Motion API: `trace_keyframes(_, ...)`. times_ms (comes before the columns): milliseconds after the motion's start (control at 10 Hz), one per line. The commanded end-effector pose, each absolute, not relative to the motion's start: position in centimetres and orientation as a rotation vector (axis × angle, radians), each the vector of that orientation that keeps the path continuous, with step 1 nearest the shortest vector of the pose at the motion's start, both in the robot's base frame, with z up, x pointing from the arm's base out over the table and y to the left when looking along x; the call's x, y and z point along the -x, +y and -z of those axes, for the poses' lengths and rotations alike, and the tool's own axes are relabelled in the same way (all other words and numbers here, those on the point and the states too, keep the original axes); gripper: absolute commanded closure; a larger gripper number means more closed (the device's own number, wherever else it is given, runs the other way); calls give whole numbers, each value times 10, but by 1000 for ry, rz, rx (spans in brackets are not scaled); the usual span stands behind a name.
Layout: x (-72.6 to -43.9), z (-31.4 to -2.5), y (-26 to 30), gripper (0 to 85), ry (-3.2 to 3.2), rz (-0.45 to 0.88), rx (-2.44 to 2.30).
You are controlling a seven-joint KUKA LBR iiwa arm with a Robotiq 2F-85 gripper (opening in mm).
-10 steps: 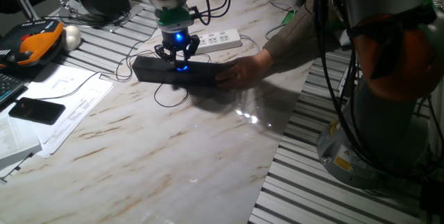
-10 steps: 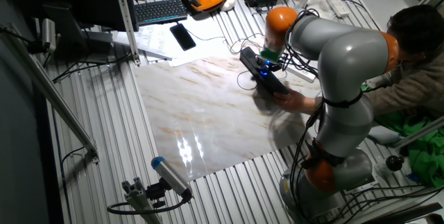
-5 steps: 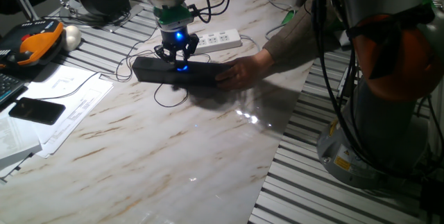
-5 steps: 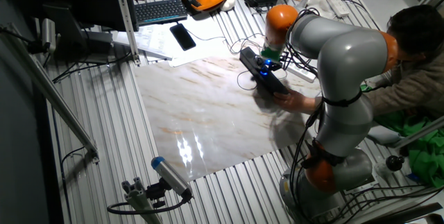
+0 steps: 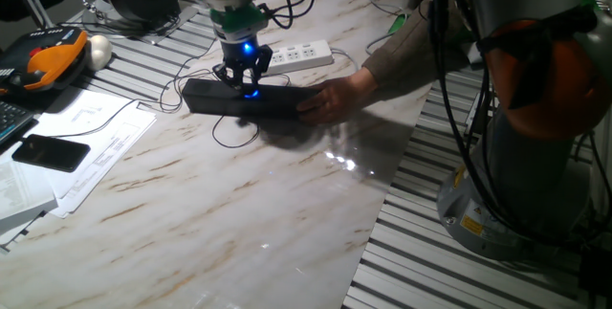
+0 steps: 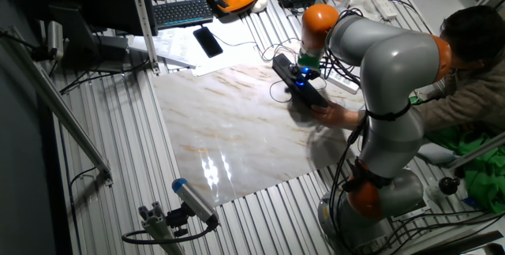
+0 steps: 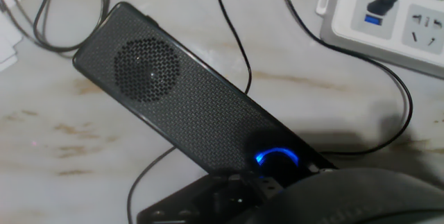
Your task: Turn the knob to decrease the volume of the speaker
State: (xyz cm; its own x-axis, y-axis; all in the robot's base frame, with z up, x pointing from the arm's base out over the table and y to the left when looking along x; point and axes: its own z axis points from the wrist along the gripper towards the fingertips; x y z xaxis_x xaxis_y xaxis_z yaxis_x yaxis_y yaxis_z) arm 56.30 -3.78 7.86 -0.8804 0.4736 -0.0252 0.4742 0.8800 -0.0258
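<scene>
Holding its height in the upper centre of the frame since a second ago, end effector (image 5: 246, 73) above the speaker's (image 5: 251, 100) blue-lit knob (image 5: 252, 93), finger spread impossible to tell.

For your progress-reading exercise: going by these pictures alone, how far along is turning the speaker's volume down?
Done: the gripper has reached the knob on the speaker, which a person's hand steadies at one end.
In hand: the gripper sits at the blue-lit knob; whether the fingers clamp it cannot be told, as the hand view hides them.
Left: the turn itself. No picture shows how far the knob has rotated or any volume change.
</scene>
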Motion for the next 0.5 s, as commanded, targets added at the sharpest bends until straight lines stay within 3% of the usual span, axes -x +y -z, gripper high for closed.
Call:
trace_keyframes(0,-563,-79,-38,680,3036,46,-742)
trace_keyframes(400,-563,-79,-38,680,3068,49,-597)
